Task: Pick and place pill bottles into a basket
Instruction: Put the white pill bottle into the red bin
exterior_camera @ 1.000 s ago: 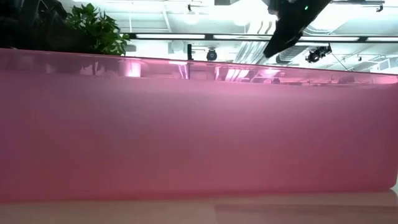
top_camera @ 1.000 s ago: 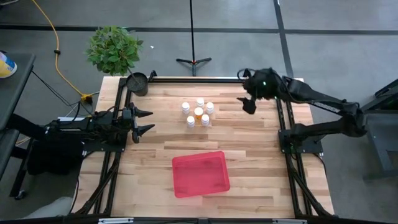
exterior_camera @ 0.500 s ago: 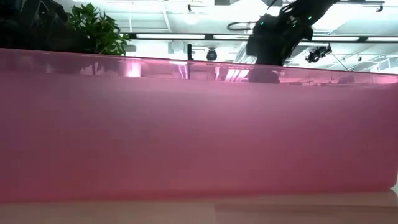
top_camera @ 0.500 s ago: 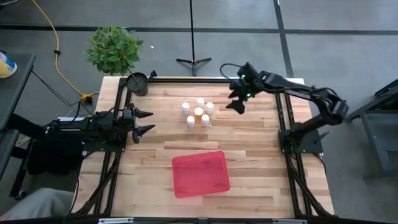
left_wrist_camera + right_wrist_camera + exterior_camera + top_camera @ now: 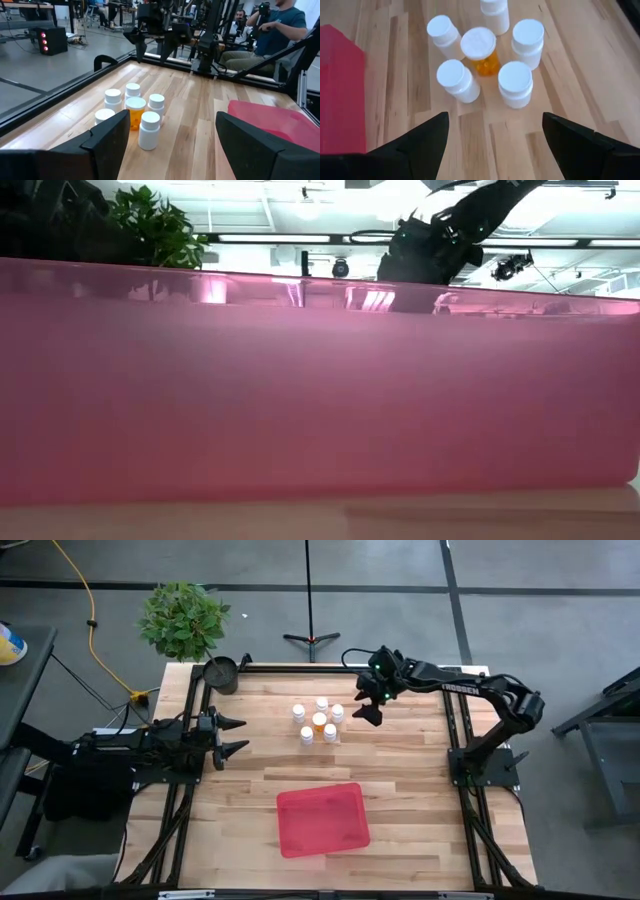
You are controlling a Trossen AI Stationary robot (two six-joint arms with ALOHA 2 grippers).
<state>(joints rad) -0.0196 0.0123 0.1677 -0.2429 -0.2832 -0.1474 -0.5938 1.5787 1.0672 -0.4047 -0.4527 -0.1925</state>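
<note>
Six pill bottles (image 5: 318, 722) stand upright on their bases in a tight cluster on the wooden table's far middle. Five are pale with white caps (image 5: 515, 82), and an amber one (image 5: 480, 52) stands in the centre. They also show in the left wrist view (image 5: 132, 115). The red basket (image 5: 322, 819) rests on the table nearer the front, and its wall fills the low view (image 5: 320, 380). My right gripper (image 5: 363, 710) is open above the table just right of the cluster, its fingers (image 5: 427, 137) pointing down at it. My left gripper (image 5: 236, 736) is open at the table's left edge.
A small black pot (image 5: 221, 673) stands at the table's far left corner beside a green plant (image 5: 183, 618). Black frame rails (image 5: 455, 740) run along the table's sides. A person (image 5: 280, 25) sits beyond the table. Bare wood lies between the bottles and the basket.
My right gripper has gone from the table's far right toward the left and downward, closing on the bottle cluster, and stays open. The bottles and the basket have not moved.
</note>
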